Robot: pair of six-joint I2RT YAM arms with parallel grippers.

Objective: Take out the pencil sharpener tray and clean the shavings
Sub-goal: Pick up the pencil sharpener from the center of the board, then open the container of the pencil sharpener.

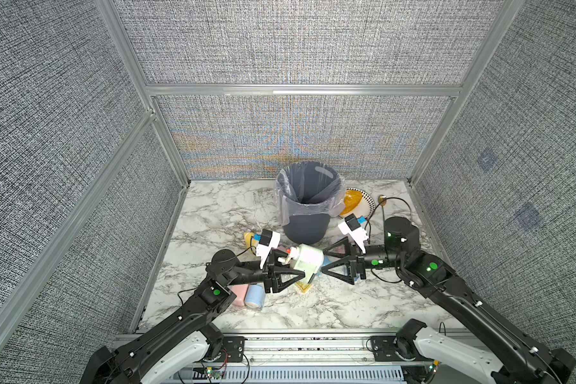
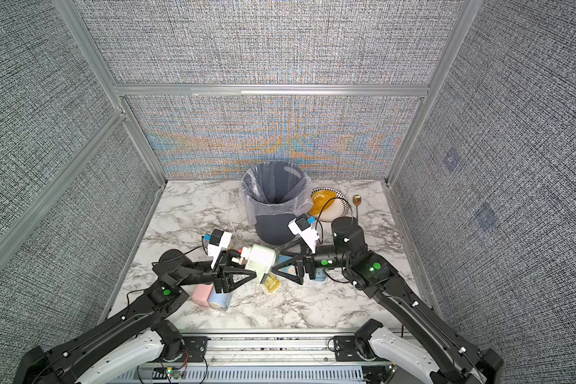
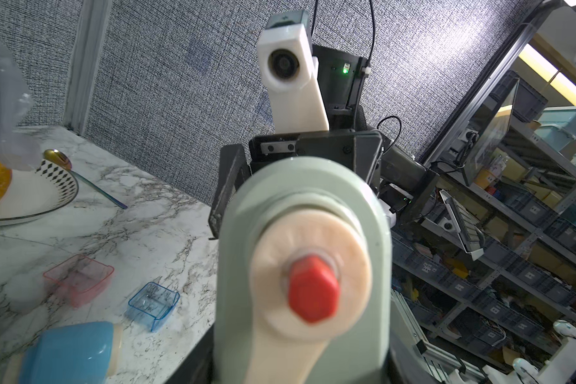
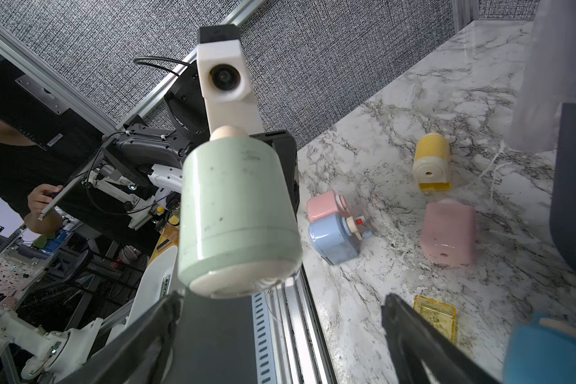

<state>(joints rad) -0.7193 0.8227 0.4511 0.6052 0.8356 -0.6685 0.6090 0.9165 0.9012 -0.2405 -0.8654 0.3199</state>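
Clamping green sharpener (image 1: 308, 261), left jaws; right jaws spread wide, clear of its sides; bin (image 1: 308, 199) behind.

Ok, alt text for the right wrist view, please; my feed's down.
A green sharpener held in the air is left of centre in the view, with the right gripper open in front of it. On the marble table beyond lie a yellow sharpener, a pink sharpener, a blue sharpener and a loose yellow tray.
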